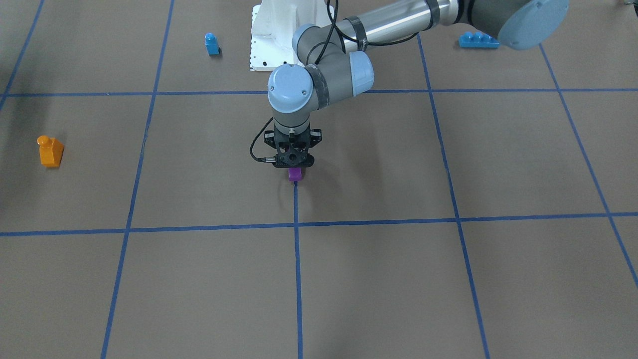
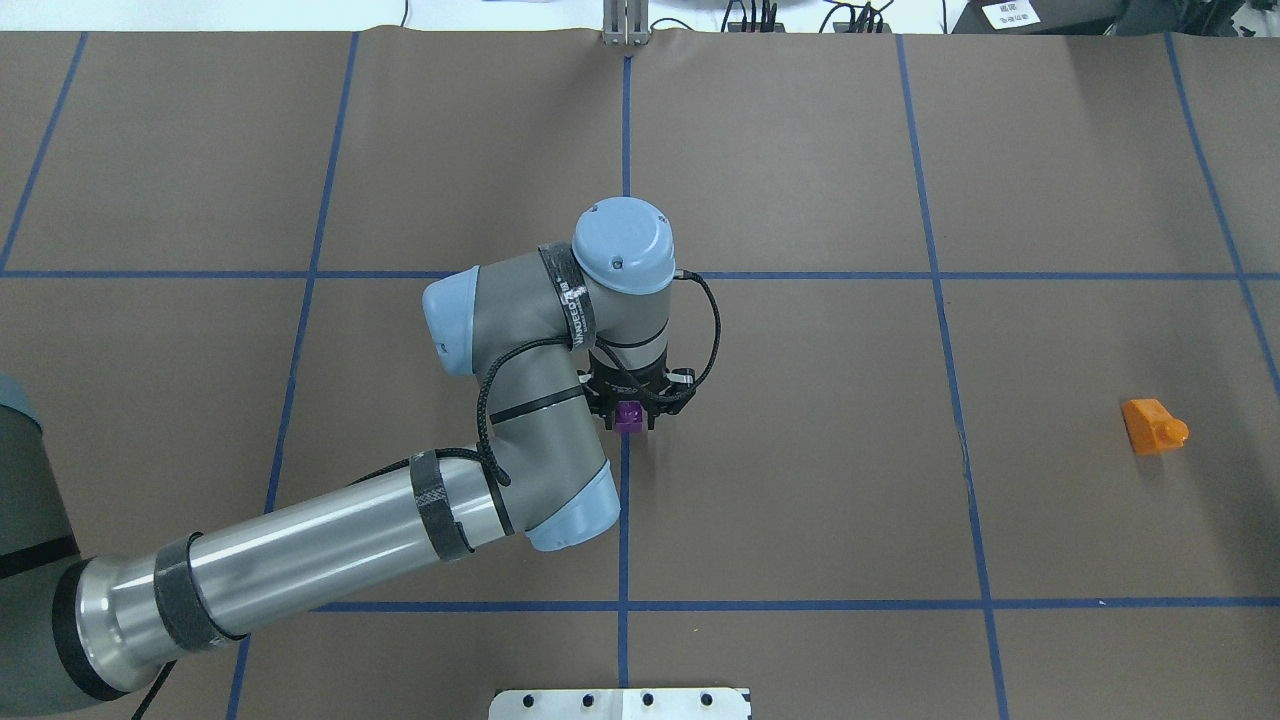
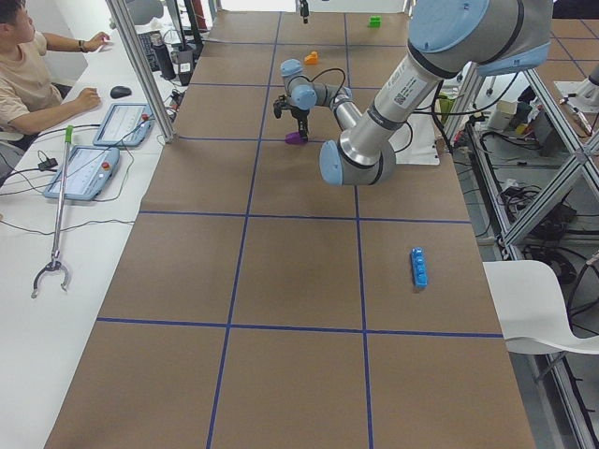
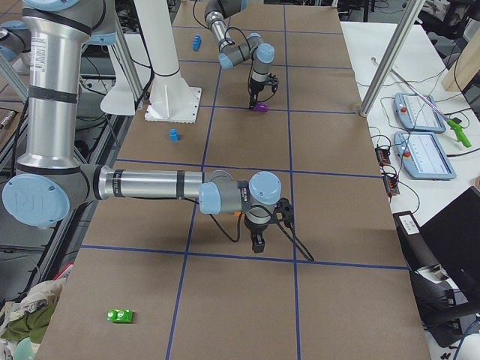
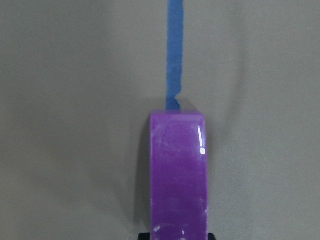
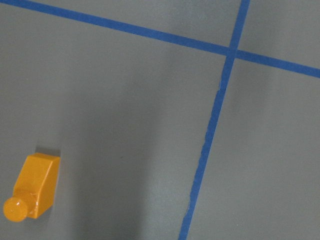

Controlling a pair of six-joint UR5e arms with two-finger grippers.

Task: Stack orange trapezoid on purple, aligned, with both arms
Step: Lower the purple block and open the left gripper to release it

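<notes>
Purple block (image 5: pixel 177 175) sits pinched in left pincer (image 1: pixel 294 169), tips flush both sides; orange block (image 6: pixel 32 192) lies low-left of right pincer (image 4: pixel 257 244) in its cam, long axis slanted, so I'd send right arm (image 4: pixel 150 184), tho I can't tell if that pincer's spread.

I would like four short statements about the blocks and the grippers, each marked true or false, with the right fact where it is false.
1. The orange trapezoid is stacked on the purple block. False: it lies alone on the table, far from the purple block.
2. The purple block is at the tips of the left gripper. True.
3. The right gripper holds the orange trapezoid. False: the trapezoid lies free on the table.
4. A long blue brick lies on the table. True.
</notes>
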